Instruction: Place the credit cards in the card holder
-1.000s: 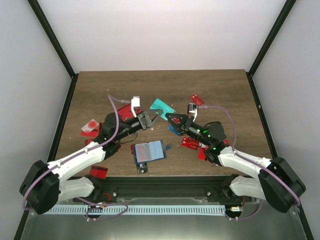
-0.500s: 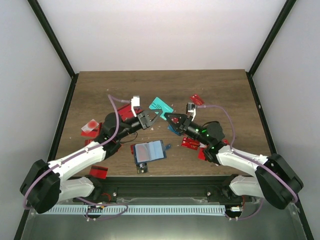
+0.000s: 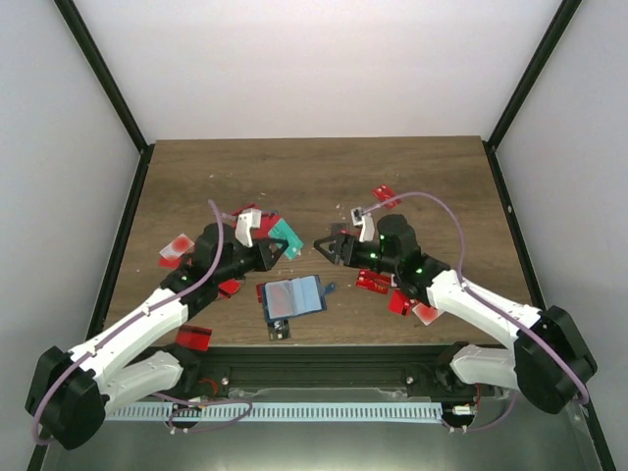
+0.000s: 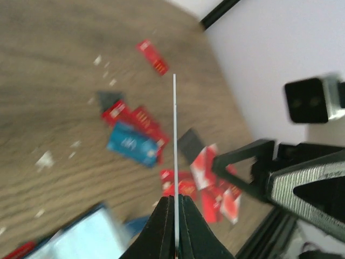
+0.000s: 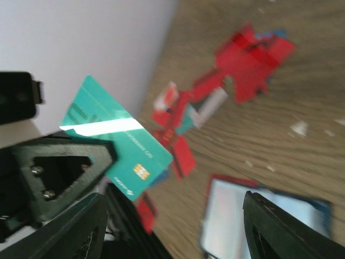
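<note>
Your left pincer [image 4: 174,201] is clamped shut on a teal card [image 5: 116,141]. In the left wrist view the card shows edge-on between the tips, held up off the desk [image 3: 432,186]. Your right pincer [image 3: 322,247] has its jaws wide apart with nothing between them; it sits just beside that card, pointing toward the left pincer. The card holder [image 3: 292,296] lies open on the desk, between the two arms and nearer their bases. Red cards [image 3: 376,282] lie scattered on both sides.
</note>
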Available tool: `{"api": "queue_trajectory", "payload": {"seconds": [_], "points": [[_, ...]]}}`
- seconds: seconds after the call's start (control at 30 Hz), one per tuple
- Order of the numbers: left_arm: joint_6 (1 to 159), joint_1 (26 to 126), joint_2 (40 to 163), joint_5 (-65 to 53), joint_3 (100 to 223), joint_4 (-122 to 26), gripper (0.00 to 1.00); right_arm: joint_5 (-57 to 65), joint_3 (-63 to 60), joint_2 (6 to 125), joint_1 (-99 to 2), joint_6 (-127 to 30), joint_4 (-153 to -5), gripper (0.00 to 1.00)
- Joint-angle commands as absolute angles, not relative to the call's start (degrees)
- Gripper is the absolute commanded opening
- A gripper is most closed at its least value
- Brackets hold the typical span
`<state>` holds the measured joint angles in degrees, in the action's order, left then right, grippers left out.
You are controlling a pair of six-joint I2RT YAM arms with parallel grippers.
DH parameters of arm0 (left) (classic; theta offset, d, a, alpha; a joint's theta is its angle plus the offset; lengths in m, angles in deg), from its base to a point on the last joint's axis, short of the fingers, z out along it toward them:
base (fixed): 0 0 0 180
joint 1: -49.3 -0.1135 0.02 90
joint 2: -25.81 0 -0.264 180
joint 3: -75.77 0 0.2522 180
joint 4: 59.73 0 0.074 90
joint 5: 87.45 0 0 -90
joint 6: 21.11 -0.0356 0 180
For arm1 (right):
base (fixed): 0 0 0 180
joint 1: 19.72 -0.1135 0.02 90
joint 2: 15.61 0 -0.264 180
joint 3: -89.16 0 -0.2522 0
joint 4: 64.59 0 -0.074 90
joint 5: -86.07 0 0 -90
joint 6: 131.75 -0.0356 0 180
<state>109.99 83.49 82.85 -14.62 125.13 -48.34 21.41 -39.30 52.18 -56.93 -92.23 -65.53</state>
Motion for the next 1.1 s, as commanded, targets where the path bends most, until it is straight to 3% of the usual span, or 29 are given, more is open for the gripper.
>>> {"api": "queue_trajectory", "payload": {"seconds": [0.0, 0.37, 0.6, 1.07], "points": [[103.1, 83.0, 82.3, -13.8, 122.0, -36.0, 0.04, 19.6, -37.6, 55.2, -58.1, -78.9, -82.7, 0.70], [102.1, 83.0, 83.7, -20.4, 116.7, -37.9, 0.04, 20.4, -36.7, 65.2, -62.2, -77.9, -80.8, 0.60], [102.3, 83.0, 82.9, -17.7, 116.0, -34.2, 0.04, 24.2, -36.1, 67.8, -64.1, -76.8, -78.0, 0.56], [101.9, 83.0, 76.4, -35.8, 115.0, -43.2, 0.04, 44.1, -38.0, 63.7, -62.9, -75.6, -63.1, 0.60]]}}
